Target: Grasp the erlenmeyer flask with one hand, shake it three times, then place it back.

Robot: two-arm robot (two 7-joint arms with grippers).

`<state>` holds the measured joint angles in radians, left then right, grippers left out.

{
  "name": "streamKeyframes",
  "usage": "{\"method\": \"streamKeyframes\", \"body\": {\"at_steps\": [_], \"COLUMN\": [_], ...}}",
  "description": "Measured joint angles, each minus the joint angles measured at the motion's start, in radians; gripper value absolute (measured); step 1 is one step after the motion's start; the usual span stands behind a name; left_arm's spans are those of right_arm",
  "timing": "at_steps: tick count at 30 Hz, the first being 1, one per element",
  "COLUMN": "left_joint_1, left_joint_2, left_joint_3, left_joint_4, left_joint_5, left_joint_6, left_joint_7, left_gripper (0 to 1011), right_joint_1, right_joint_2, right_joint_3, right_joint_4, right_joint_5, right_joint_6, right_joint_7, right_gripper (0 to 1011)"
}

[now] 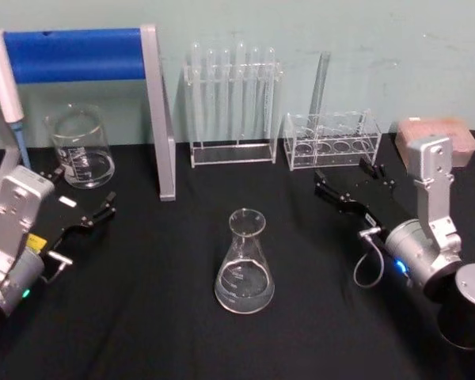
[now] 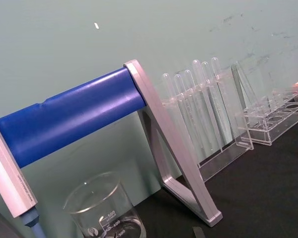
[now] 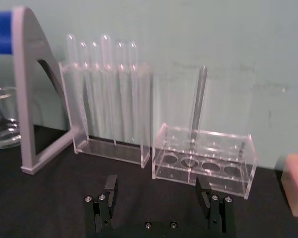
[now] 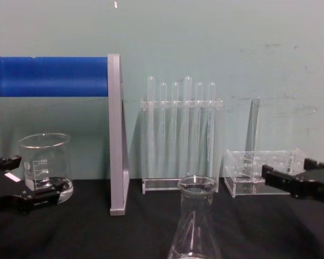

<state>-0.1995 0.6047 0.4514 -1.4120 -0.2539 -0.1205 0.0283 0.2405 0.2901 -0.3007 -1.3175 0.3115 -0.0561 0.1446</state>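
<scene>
Black worktop [image 1: 158, 317], erlenmeyer flask [image 1: 244, 264] lower centre, ungrasped (approach pending); right gripper [image 1: 344, 188] spread, left gripper [image 1: 91, 216] spread.

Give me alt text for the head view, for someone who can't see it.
A clear erlenmeyer flask stands upright on a black table, untouched, between two open tools: the left tool and the right tool. Behind stand a beaker and two clear racks of test tubes.
</scene>
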Motion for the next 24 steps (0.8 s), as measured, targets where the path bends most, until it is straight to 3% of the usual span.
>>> {"method": "streamKeyframes", "body": {"at_steps": [7,24], "left_joint_1": [0.0,0.0], "left_joint_2": [0.0,0.0], "left_joint_3": [0.0,0.0], "left_joint_4": [0.0,0.0], "left_joint_5": [0.0,0.0], "left_joint_6": [0.0,0.0], "left_joint_7": [0.0,0.0], "left_gripper": [1001,1001], "right_joint_1": [0.028,0.031], "right_joint_2": [-0.023,-0.028], "right_joint_3": [0.0,0.007], "right_joint_4": [0.057,0.067], "right_joint_5": [-0.021,-0.031], "right_joint_6": [0.019,0.037], "right_joint_7": [0.009,0.03], "right_gripper": [1000,1000]}}
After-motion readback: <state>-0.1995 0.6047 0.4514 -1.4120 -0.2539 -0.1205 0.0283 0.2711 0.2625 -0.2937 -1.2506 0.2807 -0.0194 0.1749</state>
